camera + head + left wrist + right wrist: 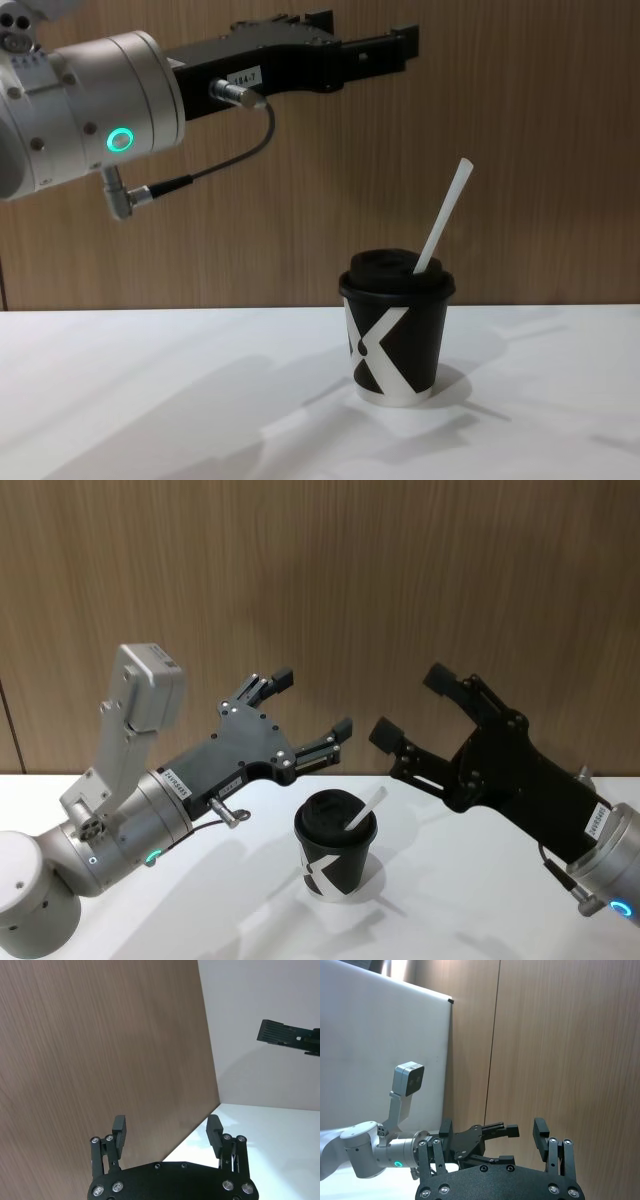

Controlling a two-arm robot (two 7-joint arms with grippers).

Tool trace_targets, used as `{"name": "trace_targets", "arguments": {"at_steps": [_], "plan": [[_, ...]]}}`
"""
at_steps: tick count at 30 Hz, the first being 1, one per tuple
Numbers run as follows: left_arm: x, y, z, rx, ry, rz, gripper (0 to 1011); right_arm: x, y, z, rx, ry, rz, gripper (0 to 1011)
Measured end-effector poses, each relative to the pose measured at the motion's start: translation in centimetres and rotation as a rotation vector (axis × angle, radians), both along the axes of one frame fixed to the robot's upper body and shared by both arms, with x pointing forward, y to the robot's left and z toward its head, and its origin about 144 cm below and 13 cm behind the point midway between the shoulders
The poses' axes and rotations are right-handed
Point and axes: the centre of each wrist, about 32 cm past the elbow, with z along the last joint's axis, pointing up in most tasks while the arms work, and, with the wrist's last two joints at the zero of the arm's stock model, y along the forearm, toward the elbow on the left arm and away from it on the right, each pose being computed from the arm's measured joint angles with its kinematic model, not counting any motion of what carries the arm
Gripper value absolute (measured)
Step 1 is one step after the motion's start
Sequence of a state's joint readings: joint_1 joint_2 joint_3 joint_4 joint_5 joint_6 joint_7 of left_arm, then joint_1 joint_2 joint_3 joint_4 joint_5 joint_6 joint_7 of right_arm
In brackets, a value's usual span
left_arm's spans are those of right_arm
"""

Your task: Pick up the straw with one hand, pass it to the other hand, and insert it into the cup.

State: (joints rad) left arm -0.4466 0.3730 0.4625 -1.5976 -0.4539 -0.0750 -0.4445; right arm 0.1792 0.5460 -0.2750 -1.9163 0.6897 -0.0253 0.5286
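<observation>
The black cup [335, 858] with its white X stands on the white table [200, 910], domed lid on. The white straw [366, 810] sits in the lid and leans to the right; in the chest view the straw [443, 220] rises well above the cup [397, 335]. My left gripper [313, 702] hangs open above and to the left of the cup, holding nothing. My right gripper [410, 705] hangs open above and to the right, also holding nothing. Neither touches the straw. The left wrist view shows the left gripper [166, 1127] spread wide, and the right wrist view shows the right gripper [492, 1132] the same way.
A brown wood-grain wall [320, 570] rises right behind the table. The table top [150, 400] stretches bare to the left and right of the cup. The left arm's silver wrist [90, 110] with a green ring light sits high at the left of the chest view.
</observation>
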Motion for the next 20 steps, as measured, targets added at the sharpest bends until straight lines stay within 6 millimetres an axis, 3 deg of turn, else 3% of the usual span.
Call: {"name": "trace_targets", "arguments": {"at_steps": [20], "plan": [[0.03,-0.03,0.0,0.0,0.0,0.0,1004,-0.11,-0.01,-0.08,-0.002,0.005,0.004,1001]]}}
